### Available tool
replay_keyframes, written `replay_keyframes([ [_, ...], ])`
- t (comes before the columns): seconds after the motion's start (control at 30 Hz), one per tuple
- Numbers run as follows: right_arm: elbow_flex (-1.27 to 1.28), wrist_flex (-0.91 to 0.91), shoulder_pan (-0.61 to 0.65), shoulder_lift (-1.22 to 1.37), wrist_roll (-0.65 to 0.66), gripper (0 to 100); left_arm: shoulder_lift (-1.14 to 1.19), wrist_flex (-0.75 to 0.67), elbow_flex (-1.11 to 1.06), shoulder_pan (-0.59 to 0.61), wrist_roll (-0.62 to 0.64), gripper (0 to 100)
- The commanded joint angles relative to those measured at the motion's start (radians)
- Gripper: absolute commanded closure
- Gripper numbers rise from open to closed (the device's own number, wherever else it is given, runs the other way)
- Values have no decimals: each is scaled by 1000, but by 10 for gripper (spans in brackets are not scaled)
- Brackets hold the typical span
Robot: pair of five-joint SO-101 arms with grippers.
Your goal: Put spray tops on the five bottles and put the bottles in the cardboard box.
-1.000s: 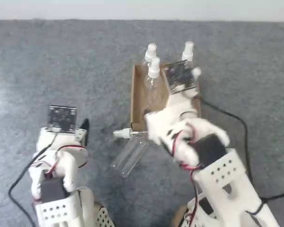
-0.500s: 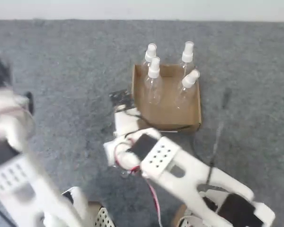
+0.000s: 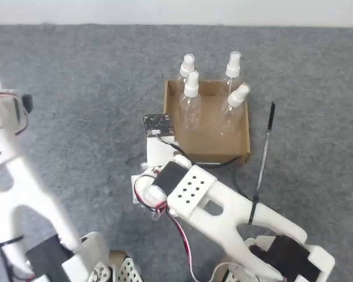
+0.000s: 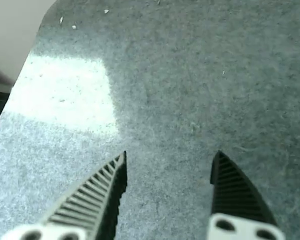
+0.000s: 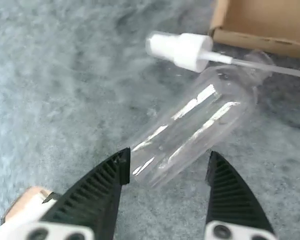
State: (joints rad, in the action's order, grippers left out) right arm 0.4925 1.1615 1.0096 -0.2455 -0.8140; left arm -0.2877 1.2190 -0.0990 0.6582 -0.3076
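High view: cardboard box (image 3: 166, 117) sits open side up on grey carpet (image 3: 94, 76). Four clear bottles (image 3: 191, 108) stand inside it, each with a white spray top. Of these four spray tops (image 3: 191, 82), two are at the box's far wall and two nearer its middle. The bottle on the cable side of the box leans. Right arm (image 3: 191, 188) lies over the carpet just in front of the box's near wall, its small circuit board (image 3: 157, 124) just beside the box's near corner. Left arm (image 3: 3, 147) is raised, well apart from the box. Black cable (image 3: 265, 147) rises from the right arm and shows beside the box, on the side away from the left arm.

Right wrist view: fifth bottle (image 5: 195, 120) lies on its side on the carpet, outside the box and near its corner. A spray top (image 5: 182, 49) lies at this bottle's neck end, its thin tube (image 5: 260, 65) running along the box's wall. Cannot tell whether the top is seated. Right gripper (image 5: 168, 157) is part open, the bottle's base end between its fingers; contact not discernible.

Left wrist view: left gripper (image 4: 170, 157) is part open, carpet beneath it.
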Motion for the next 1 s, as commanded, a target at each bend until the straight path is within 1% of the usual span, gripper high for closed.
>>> replay_keyframes([
  [0.0, -61, 1, -18, 15, -14, 796, -5, 9, 48, -51, 17, 746],
  [0.17, -61, -56, -19, 87, -14, 796, -6, 37, 51, -84, 44, 746],
  [0.5, -61, -45, -24, 168, -12, 801, -6, 40, 51, -83, 44, 746],
  [0.77, -68, -27, -31, 177, -15, 791, -6, 41, 51, -84, 46, 745],
  [0.83, -81, -30, -31, 176, -26, 746, -6, 41, 51, -84, 48, 745],
  [0.97, -94, -36, -30, 176, -101, 586, -6, 41, 51, -84, 48, 744],
])
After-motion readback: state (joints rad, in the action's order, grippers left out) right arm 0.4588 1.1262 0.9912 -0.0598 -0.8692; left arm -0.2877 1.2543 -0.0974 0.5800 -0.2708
